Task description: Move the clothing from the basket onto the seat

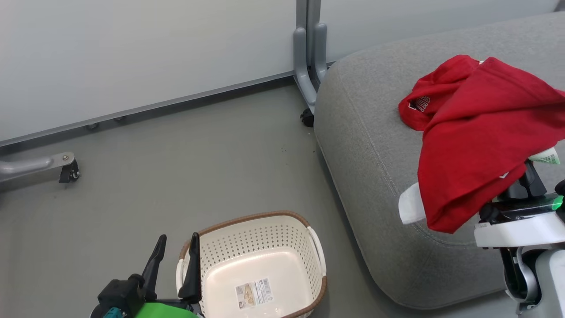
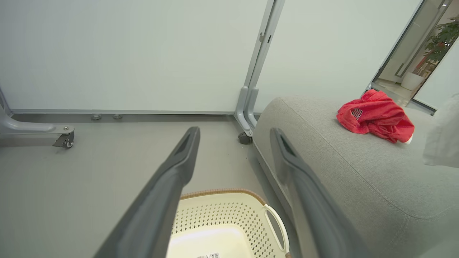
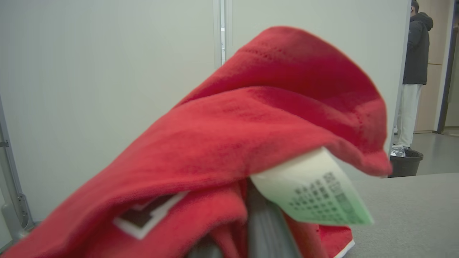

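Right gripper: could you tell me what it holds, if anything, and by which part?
The right gripper holds the red garment at a fold beside its white care label; the cloth hides the exact spot.

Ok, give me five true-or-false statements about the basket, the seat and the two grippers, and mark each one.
1. The basket holds no clothing. True.
2. The left gripper has its jaws shut on the basket's handle. False: the jaws stand open beside the basket, holding nothing.
3. The right gripper is shut on a red garment. True.
4. The seat is bare. False: lettered red clothing lies on it.
5. A barcode sticker is on the basket's floor. True.
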{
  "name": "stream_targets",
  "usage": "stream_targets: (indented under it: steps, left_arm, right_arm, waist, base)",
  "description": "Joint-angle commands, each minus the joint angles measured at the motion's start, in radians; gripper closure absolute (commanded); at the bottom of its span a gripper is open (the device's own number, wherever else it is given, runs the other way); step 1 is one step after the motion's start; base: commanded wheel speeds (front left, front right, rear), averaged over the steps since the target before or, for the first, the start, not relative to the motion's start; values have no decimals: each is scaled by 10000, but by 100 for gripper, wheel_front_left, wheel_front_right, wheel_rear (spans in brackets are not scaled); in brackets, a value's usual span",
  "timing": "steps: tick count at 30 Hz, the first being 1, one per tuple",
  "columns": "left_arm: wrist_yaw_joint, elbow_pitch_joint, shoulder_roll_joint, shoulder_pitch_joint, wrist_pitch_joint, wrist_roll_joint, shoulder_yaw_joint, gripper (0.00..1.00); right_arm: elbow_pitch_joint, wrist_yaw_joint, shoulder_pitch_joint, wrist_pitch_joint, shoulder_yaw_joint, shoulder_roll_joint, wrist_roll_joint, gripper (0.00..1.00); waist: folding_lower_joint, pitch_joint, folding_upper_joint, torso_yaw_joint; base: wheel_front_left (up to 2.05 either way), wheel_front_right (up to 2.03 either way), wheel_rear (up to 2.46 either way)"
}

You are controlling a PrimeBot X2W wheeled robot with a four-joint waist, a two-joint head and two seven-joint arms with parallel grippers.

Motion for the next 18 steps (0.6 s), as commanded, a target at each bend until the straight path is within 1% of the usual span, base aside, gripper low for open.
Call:
stream_targets:
  steps: [1, 11, 18]
  left_arm:
    - [-26, -32, 34, -204, -1, 9, -27, 0]
    - [-26, -3, 35, -494, -1, 188, -211, 0]
    - [-26, 22, 35, -667, -1, 154, -128, 0]
  right_arm:
    - [-48, -14, -120, -31, -63, -63, -3, 100]
    - [-73, -14, -314, -33, -200, -77, 78, 100]
    - [-40, -14, -478, -33, -215, -46, 98, 100]
  waist:
    - [0, 134, -1, -444]
    - [0, 380, -1, -1860]
    - [0, 478, -1, -2856]
  base:
    - [0, 0, 0]
    - [0, 0, 0]
    - [0, 0, 0]
